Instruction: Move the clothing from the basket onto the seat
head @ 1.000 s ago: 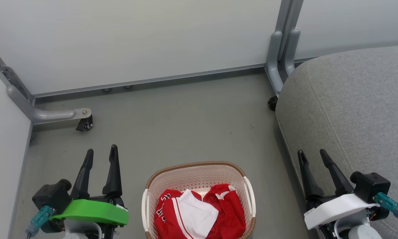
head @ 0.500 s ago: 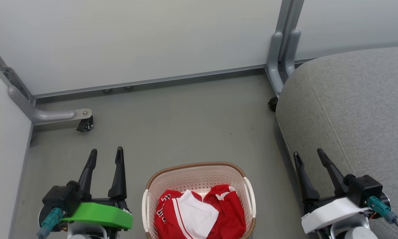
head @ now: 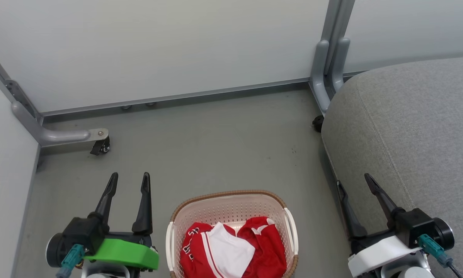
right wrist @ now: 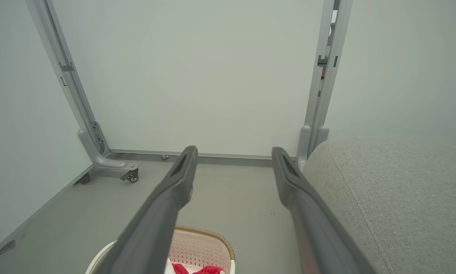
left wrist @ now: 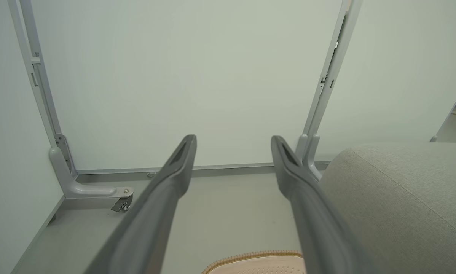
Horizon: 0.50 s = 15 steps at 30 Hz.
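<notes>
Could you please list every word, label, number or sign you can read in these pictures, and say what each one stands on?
Lettering on the left fold of the red clothing in the basket: dark and white marks, too small and creased to read.
Seat, floor and wall panels: no text, label or sign to be read.

Illegible dark lettering (head: 188, 236) on the red clothing (head: 231, 251); no other text.
</notes>
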Motion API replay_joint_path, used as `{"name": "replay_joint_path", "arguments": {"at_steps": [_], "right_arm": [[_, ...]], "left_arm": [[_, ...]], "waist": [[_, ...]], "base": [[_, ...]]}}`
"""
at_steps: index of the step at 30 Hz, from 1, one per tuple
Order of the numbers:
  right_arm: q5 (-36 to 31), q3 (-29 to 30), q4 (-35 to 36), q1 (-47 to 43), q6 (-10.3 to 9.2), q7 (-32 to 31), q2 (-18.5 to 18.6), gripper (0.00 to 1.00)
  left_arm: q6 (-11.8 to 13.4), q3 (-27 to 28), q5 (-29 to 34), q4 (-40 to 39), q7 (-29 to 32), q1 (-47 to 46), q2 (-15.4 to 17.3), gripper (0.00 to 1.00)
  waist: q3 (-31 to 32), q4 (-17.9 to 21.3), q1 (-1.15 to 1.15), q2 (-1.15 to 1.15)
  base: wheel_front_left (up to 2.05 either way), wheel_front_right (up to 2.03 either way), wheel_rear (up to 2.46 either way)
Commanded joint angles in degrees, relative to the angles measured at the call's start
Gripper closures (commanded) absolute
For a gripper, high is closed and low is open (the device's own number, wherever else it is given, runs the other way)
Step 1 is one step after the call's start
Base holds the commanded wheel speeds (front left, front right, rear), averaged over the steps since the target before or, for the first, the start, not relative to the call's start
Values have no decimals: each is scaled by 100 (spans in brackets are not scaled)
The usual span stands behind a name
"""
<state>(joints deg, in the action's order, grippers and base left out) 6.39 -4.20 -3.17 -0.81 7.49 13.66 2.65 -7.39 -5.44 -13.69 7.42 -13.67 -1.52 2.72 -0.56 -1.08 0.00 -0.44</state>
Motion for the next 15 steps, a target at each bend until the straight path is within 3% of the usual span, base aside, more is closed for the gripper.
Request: {"name": "replay_joint_path", "arguments": {"at_steps": [1,15], "right_arm": [[-134,-10,46,-74,0,49,34,0],[-507,-56,120,-111,0,163,38,0]], "left_arm": [[-16,-9,125,-37,-47,75,43,0],[-18,-78,574,-47,-157,137,49,0]], "waist": [[-1,-3,0,40],[-7,10,0,44]], "base": [[0,0,0],[0,0,0]]}}
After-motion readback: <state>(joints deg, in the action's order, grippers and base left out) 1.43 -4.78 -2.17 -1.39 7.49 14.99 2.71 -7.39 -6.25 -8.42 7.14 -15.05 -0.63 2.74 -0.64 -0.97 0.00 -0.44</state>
